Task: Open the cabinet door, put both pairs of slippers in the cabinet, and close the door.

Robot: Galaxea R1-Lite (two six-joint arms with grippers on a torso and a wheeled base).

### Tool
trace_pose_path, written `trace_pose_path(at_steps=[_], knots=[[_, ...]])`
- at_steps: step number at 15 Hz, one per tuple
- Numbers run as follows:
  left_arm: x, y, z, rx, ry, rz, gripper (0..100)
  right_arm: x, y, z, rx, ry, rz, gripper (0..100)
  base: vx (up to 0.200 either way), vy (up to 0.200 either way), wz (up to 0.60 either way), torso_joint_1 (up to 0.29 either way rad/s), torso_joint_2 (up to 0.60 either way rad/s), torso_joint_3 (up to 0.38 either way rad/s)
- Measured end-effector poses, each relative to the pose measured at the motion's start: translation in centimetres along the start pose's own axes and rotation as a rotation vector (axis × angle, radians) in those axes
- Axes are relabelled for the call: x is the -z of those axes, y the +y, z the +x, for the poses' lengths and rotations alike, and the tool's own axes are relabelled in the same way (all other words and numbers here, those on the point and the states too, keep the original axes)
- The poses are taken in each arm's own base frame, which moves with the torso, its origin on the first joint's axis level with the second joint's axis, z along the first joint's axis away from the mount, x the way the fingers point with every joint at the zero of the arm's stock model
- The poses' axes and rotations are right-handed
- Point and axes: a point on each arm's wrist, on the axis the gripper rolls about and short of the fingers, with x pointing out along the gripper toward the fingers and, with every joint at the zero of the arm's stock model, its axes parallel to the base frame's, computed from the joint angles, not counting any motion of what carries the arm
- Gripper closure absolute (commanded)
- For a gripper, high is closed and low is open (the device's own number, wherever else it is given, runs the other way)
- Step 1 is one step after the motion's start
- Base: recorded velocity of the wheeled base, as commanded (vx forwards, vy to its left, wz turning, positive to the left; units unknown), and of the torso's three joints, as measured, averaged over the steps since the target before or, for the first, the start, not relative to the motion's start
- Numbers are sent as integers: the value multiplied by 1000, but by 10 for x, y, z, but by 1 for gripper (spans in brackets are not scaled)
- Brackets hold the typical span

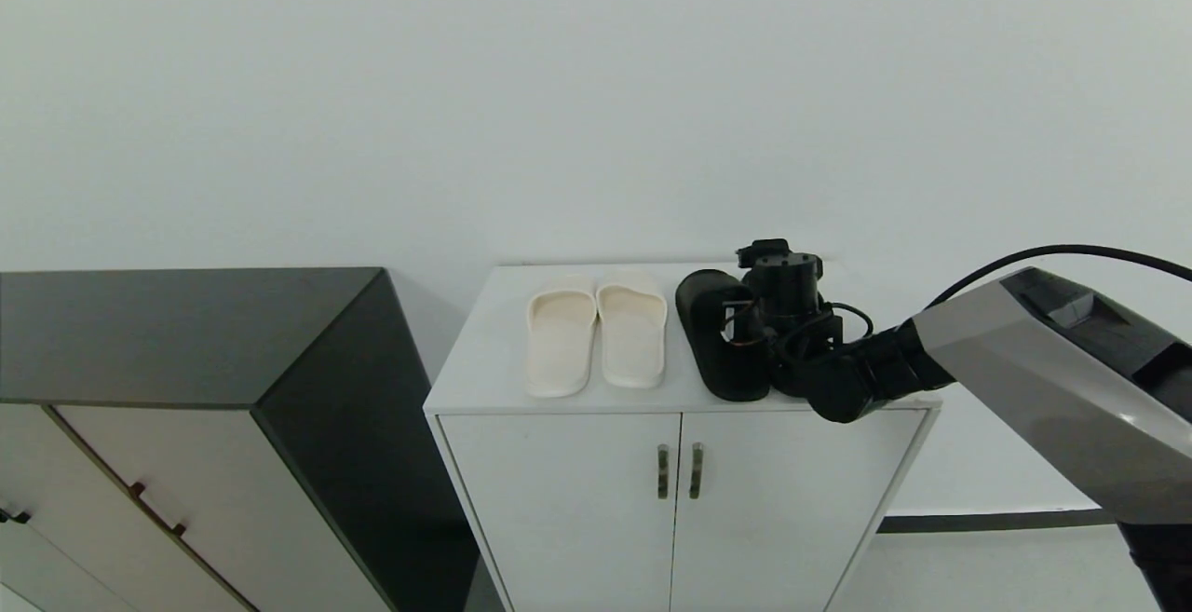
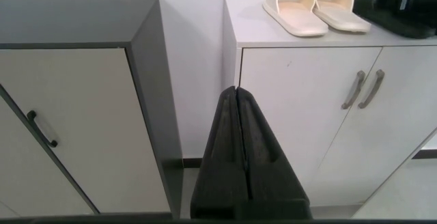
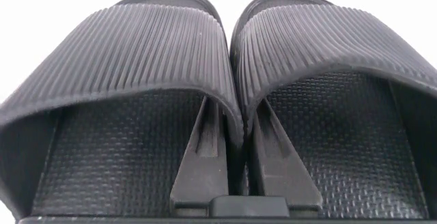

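From the head camera, you see the white cabinet [image 1: 484, 365] against the wall with both of its doors [image 1: 559, 510] shut and the two handles [image 1: 678, 470] side by side at the centre seam. Nothing of its inside is visible. Both pairs rest on its top. The cream slippers [image 1: 596, 337] lie side by side near the middle. The black slippers [image 1: 722, 342] lie just beside them, toward your right. The right gripper [image 1: 748, 328] is at the black pair, its wrist above the cabinet's front edge. A dark-topped cabinet [image 1: 186, 333] stands to the left, near the white one.

From the left wrist camera, the left gripper [image 2: 236, 98] is clenched on nothing, its fingers [image 2: 222, 149] pressed flat together. It hangs low in front of the gap between the dark-topped cabinet [image 2: 75, 19] and the white cabinet [image 2: 300, 121]. The doors are closed here too, and the cream slippers [image 2: 317, 9] and black slippers [image 2: 389, 9] sit on top.

From the right wrist camera, the right gripper [image 3: 235, 125] has one finger inside each of the black slippers [image 3: 136, 53]. The fingers [image 3: 201, 162] lie on the textured footbeds under the ribbed straps. They are pinching the two touching inner strap walls between them.
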Motion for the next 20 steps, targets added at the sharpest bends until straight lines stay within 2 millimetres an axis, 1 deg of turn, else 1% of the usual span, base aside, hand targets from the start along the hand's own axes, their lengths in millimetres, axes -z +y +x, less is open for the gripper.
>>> trace_pose_path(at_steps=[3, 5, 6, 8, 10, 12, 14, 16, 18, 20], knots=[[0, 0, 0, 1, 0, 0, 100, -6, 1, -5, 1, -8, 3, 100, 0, 0, 0, 0, 0, 0], [0, 0, 0, 0, 0, 0, 100, -15, 3, -22, -19, -12, 1, 100, 0, 0, 0, 0, 0, 0], [0, 0, 0, 0, 0, 0, 100, -20, 4, -37, -36, -6, -4, 100, 0, 0, 0, 0, 0, 0], [0, 0, 0, 0, 0, 0, 100, -24, 3, -72, -85, 24, -26, 100, 0, 0, 0, 0, 0, 0], [0, 0, 0, 0, 0, 0, 100, -25, 3, -115, -189, 58, -47, 100, 0, 0, 0, 0, 0, 0], [0, 0, 0, 0, 0, 0, 100, -27, -2, -160, -319, 82, -64, 100, 0, 0, 0, 0, 0, 0], [0, 0, 0, 0, 0, 0, 100, -25, -9, -204, -432, 104, -85, 100, 0, 0, 0, 0, 0, 0], [0, 0, 0, 0, 0, 1, 100, -17, -16, -241, -529, 124, -107, 100, 0, 0, 0, 0, 0, 0], [0, 0, 0, 0, 0, 1, 100, -15, -22, -260, -573, 124, -109, 100, 0, 0, 0, 0, 0, 0], [0, 0, 0, 7, 0, 3, 100, -17, -26, -267, -581, 119, -92, 100, -200, 0, 0, -2, 5, 7]])
